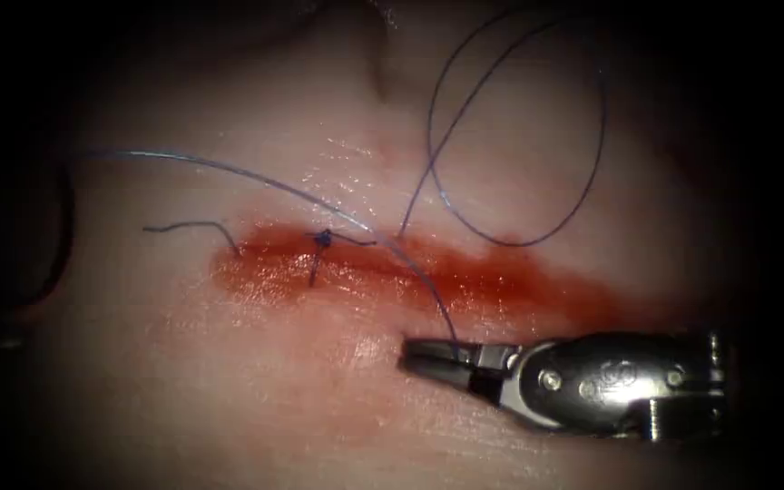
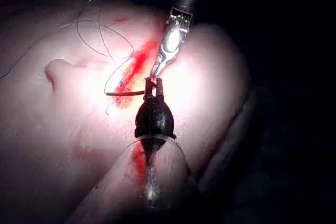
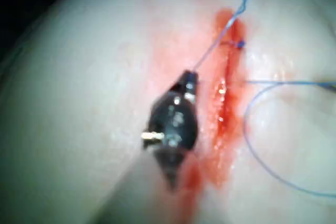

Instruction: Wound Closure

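the right end effector (image 1: 428, 356) is coming in from the right of the endoscope view and lying low over the tissue (image 1: 229, 399), just below the cut (image 1: 428, 272) (its jaws are pressed together on the thread (image 1: 256, 180), with no gap showing between them). the thread is leaving the jaw tips and running up and to the left across the cut, then arcing far out over the tissue toward the left edge. the right wrist view is showing the same grip: the end effector (image 3: 190, 80) is pinching the blue thread (image 3: 218, 45), which is stretching away toward the knot (image 3: 240, 44) on the cut.

a tied stitch with a small dark knot (image 1: 323, 239) is sitting on the left part of the cut, well to the left of and above the jaws, and a cut end of thread (image 1: 183, 227) is trailing out of the cut's left end. a big loose loop of thread (image 1: 583, 181) is lying on the tissue above the cut. red fluid (image 1: 501, 286) is pooling along the cut, between the knot and the tool.

in the left wrist view the left end effector (image 2: 153, 88) is hovering off to the side of the cut facing the right tool's tip (image 2: 157, 69); i cannot tell whether it is gripping anything. the needle is too hard to make out in these views.
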Available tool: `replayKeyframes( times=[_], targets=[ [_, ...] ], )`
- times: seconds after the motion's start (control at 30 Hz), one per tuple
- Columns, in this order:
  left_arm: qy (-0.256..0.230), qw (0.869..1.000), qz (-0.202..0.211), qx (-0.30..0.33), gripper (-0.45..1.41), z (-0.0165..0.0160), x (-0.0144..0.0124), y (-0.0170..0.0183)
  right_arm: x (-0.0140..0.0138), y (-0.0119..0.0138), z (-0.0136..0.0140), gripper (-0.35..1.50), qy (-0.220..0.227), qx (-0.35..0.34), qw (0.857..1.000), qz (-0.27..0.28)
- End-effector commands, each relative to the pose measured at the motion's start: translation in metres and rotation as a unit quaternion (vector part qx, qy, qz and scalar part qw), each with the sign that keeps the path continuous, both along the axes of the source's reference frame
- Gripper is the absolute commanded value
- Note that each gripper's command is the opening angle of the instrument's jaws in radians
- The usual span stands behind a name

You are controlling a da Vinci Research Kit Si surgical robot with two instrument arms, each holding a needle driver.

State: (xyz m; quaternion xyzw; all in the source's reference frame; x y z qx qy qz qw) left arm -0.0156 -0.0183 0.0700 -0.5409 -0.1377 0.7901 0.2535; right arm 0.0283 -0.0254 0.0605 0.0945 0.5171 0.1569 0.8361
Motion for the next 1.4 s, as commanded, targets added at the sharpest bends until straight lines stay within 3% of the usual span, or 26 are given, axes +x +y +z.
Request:
replayKeyframes(
  times=[0.03, 0.13, 0.3, 0.5, 0.73, 0.8, 0.83, 0.93, 1.07, 1.17, 1.4],
  targets=[
    [-0.004, 1.000, 0.004, -0.005, -0.45, 0.0009, -0.0007, -0.0009, -0.0002, -0.0019, -0.0011, -0.35, 0.002, 0.014, 1.000, 0.002],
    [-0.005, 1.000, 0.005, -0.008, -0.45, 0.0012, -0.0008, -0.0010, -0.0004, -0.0027, -0.0025, -0.35, 0.007, 0.020, 1.000, -0.006],
    [-0.012, 1.000, 0.006, -0.023, -0.45, 0.0019, -0.0014, -0.0011, 0.0005, -0.0053, -0.0085, -0.35, 0.042, 0.053, 0.996, -0.054],
    [-0.014, 1.000, 0.007, -0.027, -0.45, 0.0030, -0.0015, -0.0012, 0.0024, -0.0078, -0.0130, -0.35, 0.071, 0.064, 0.992, -0.077],
    [-0.015, 0.999, 0.009, -0.031, -0.45, 0.0041, -0.0011, -0.0013, 0.0045, -0.0091, -0.0165, -0.35, 0.108, 0.069, 0.987, -0.095],
    [-0.015, 0.999, 0.009, -0.031, -0.45, 0.0041, -0.0010, -0.0013, 0.0044, -0.0088, -0.0165, -0.32, 0.119, 0.068, 0.986, -0.095],
    [-0.015, 0.999, 0.010, -0.030, -0.45, 0.0041, -0.0009, -0.0013, 0.0041, -0.0086, -0.0162, 0.14, 0.112, 0.064, 0.988, -0.082],
    [-0.016, 0.999, 0.010, -0.030, -0.45, 0.0041, -0.0007, -0.0012, 0.0029, -0.0076, -0.0151, 1.00, 0.092, 0.027, 0.994, -0.056],
    [-0.014, 0.999, 0.008, -0.031, -0.45, 0.0041, 0.0004, -0.0008, 0.0007, -0.0061, -0.0134, 1.05, 0.084, -0.001, 0.995, -0.050],
    [-0.013, 0.999, -0.002, -0.032, -0.45, 0.0040, 0.0017, -0.0003, -0.0002, -0.0044, -0.0115, 1.10, 0.050, -0.040, 0.998, -0.028],
    [-0.008, 0.999, -0.014, -0.033, -0.45, 0.0041, 0.0027, 0.0000, -0.0002, -0.0018, -0.0062, 1.18, 0.004, -0.097, 0.995, -0.003]
  ],
)
